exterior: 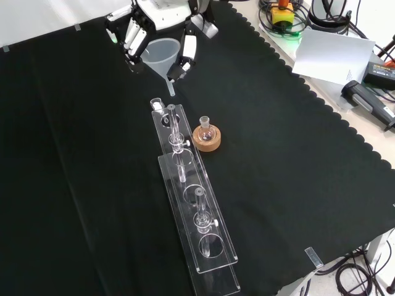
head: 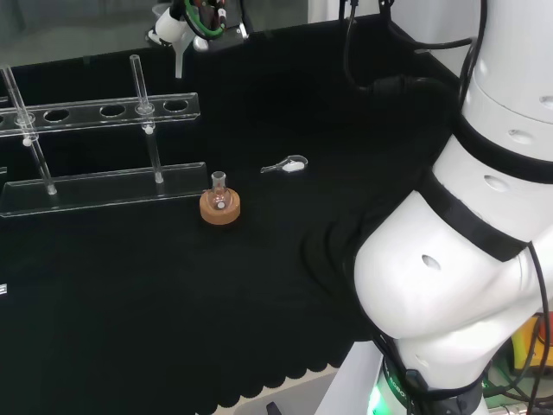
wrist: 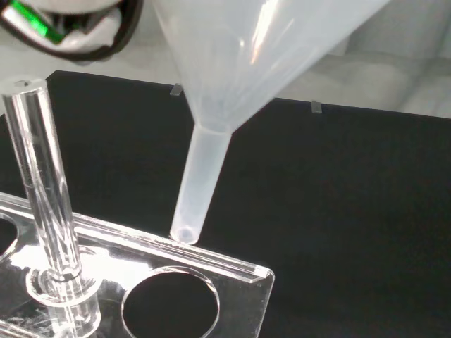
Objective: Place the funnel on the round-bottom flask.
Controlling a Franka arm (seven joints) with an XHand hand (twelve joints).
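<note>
Translucent plastic, the funnel (exterior: 162, 54) hangs in my hand (exterior: 157, 28), whose fingers curl round its cone from both sides; its stem points down and slants a little. I take the round-bottom flask (exterior: 205, 131) on its cork ring (exterior: 207, 139) as my landmark. In the front view the funnel sits up and to the left of the flask, well apart from it, with its stem tip just above the far end of the clear acrylic rack (exterior: 191, 209). The wrist view puts the tip almost on the rack's edge, beside an upright glass tube (wrist: 49, 204). I judge the carry is the step in hand. To do it well I would lift first so the stem clears the rack and tubes, bring it over the flask's narrow neck, level the stem upright, then lower slowly, since the neck is small and the flask only rests in the ring on the worktop (exterior: 296, 154)
</note>
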